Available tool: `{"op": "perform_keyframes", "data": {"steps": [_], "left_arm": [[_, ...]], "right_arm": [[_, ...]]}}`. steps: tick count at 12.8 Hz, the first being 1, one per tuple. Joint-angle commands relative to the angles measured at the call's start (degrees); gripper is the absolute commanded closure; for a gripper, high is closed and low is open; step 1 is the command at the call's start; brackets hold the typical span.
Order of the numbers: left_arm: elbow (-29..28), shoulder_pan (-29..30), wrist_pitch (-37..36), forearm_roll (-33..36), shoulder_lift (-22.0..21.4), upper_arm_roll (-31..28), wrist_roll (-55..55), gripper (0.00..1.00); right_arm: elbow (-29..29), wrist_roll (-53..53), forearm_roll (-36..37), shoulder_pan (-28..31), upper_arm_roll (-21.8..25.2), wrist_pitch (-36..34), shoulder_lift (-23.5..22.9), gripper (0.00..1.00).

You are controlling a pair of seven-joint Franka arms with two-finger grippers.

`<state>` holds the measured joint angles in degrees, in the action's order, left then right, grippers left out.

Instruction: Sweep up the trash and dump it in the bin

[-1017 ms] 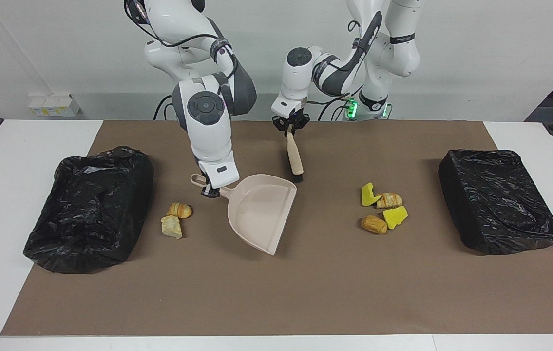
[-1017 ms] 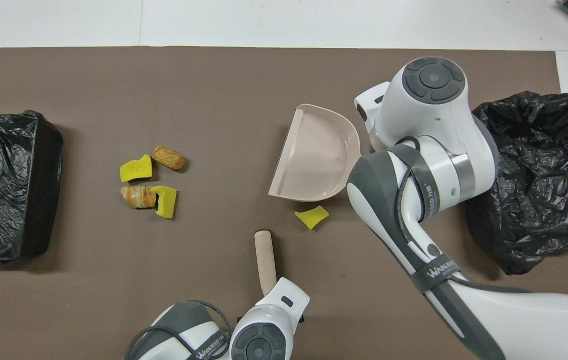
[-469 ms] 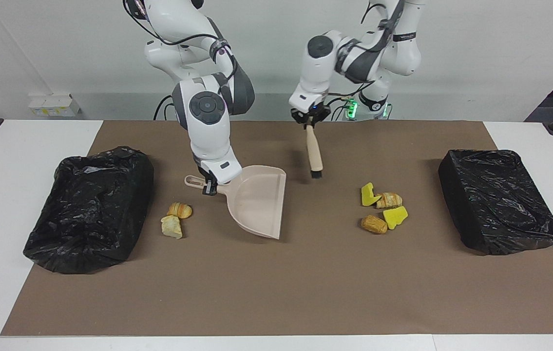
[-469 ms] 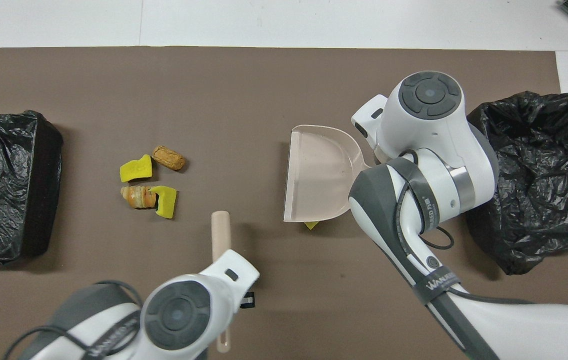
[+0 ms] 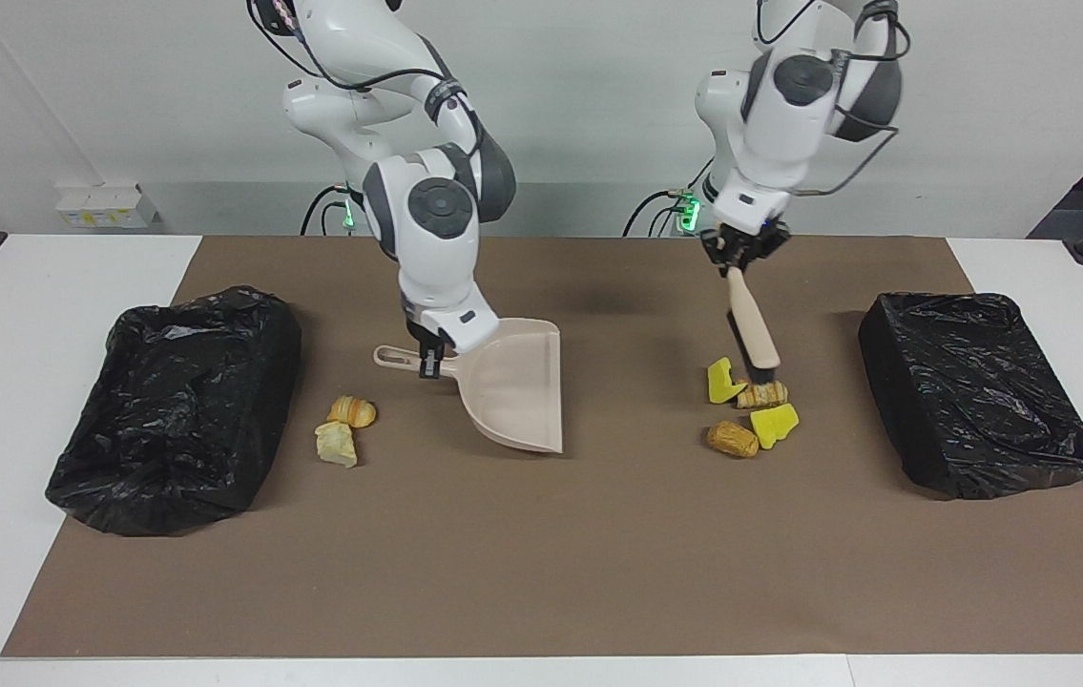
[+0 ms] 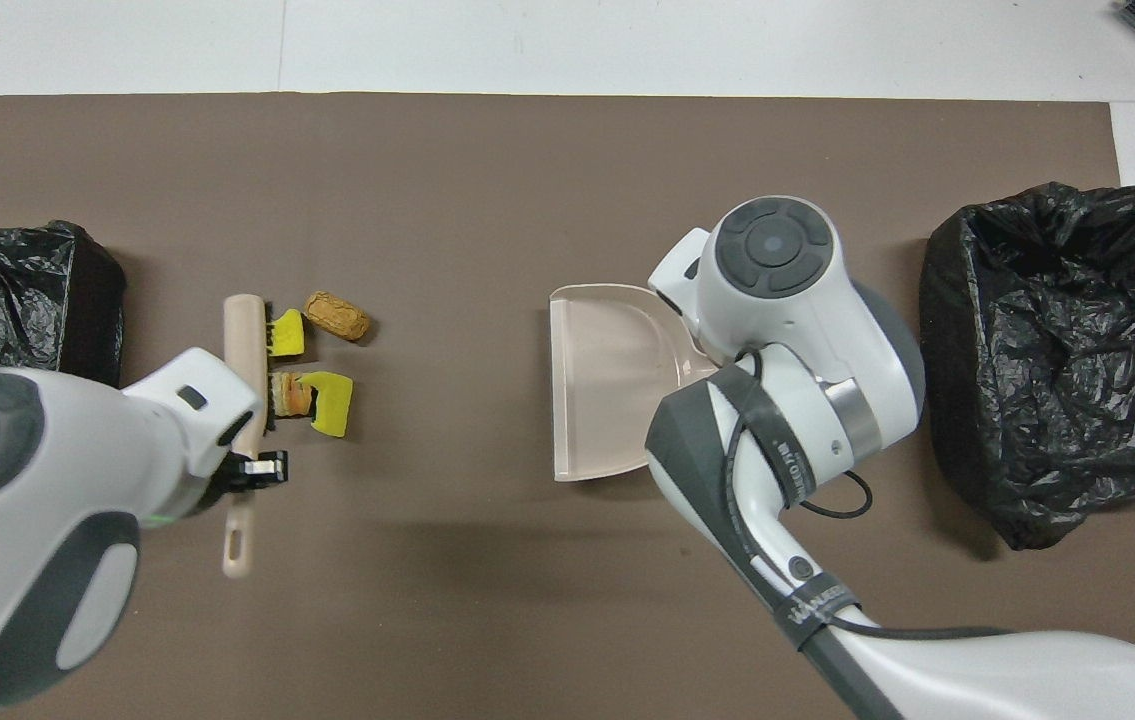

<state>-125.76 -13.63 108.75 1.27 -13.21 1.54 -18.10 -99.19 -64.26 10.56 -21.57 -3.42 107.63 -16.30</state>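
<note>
Nearest us, our left pincer (image 5: 743, 256) is clamped on the handle of the brush (image 5: 753, 329), which slants down so its bristles hover above the cluster of four trash bits (image 5: 751, 412) toward the left arm's end of the bench (image 5: 598, 572). The brush's long axis runs roughly away from us, and its bristle side faces the dustpan. Our right pincer (image 5: 426, 363) is closed on the neck of the dustpan (image 5: 512, 386), holding it tilted near mid-bench with its open lip turned toward that cluster, well apart from it. We judge the coming sweep must push the four bits sideways toward the pan. Two more trash lumps (image 5: 343, 427) lie just beside the black-lined bin (image 5: 169, 410) at the right arm's end; a second bin (image 5: 975, 391) sits at the left arm's end.
</note>
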Motion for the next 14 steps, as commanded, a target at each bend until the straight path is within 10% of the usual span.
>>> {"op": "perform_keyframes", "data": {"steps": [1, 4, 14], "left_arm": [[8.7, 7.9, -0.2, 1.3, 8.1, 0.9, 8.1, 1.0], [8.8, 10.2, 5.4, 6.4, 15.0, 0.9, 10.1, 1.0], [-5.3, 3.9, 15.4, -2.8, 11.8, 1.4, 8.9, 1.0]], "right_arm": [[-1.8, -0.1, 1.8, -2.1, -0.3, 2.8, 0.2, 1.0], [-1.7, 3.4, 4.6, -4.6, -0.3, 3.9, -1.4, 1.0], [-1.7, 12.4, 4.8, -6.8, -0.3, 6.6, -3.9, 1.0]]}}
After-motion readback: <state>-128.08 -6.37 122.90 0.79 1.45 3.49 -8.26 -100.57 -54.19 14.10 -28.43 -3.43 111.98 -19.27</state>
